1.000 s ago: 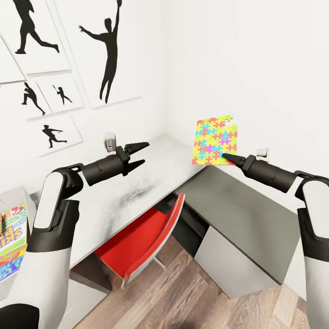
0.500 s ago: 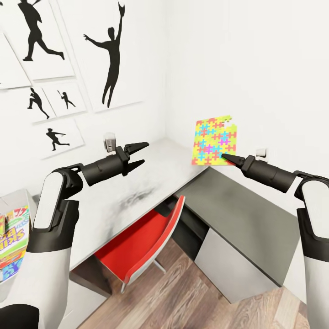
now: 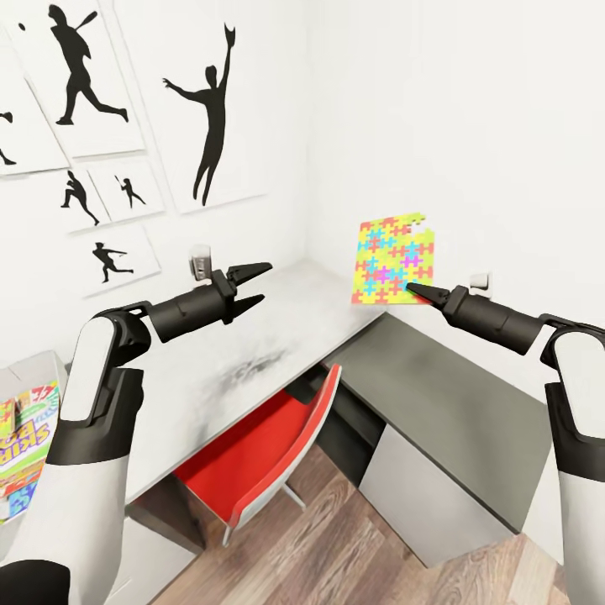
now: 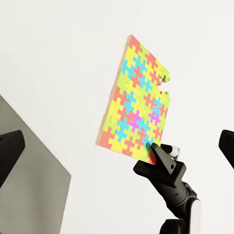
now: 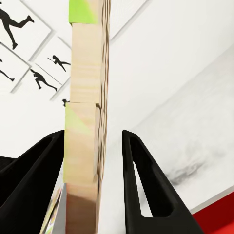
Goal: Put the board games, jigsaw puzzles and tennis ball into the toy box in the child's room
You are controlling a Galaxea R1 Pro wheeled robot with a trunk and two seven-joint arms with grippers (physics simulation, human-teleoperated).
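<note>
My right gripper [image 3: 412, 290] is shut on the lower corner of a jigsaw puzzle [image 3: 395, 260], a bright square of interlocking pieces held upright in the air above the far end of the table [image 3: 252, 353]. The right wrist view has the puzzle [image 5: 87, 122] edge-on between the black fingers [image 5: 141, 180]. The puzzle [image 4: 139, 117] and the right gripper [image 4: 157, 152] also appear in the left wrist view. Over the pale tabletop my left gripper [image 3: 249, 286] is open and holds nothing. At the picture's left edge a Skip-Bo board game [image 3: 25, 437] lies in the toy box [image 3: 34, 370].
A red chair [image 3: 269, 445] is pushed under the table. A lower dark-topped cabinet [image 3: 437, 395] stands along the right wall under my right arm. Black silhouette posters [image 3: 210, 109] hang on the left wall. Wooden floor [image 3: 336, 555] lies below.
The whole view has shifted a little, so the posters sit further right and so does the game box. Both arms keep their pose, with the puzzle still in the right gripper.
</note>
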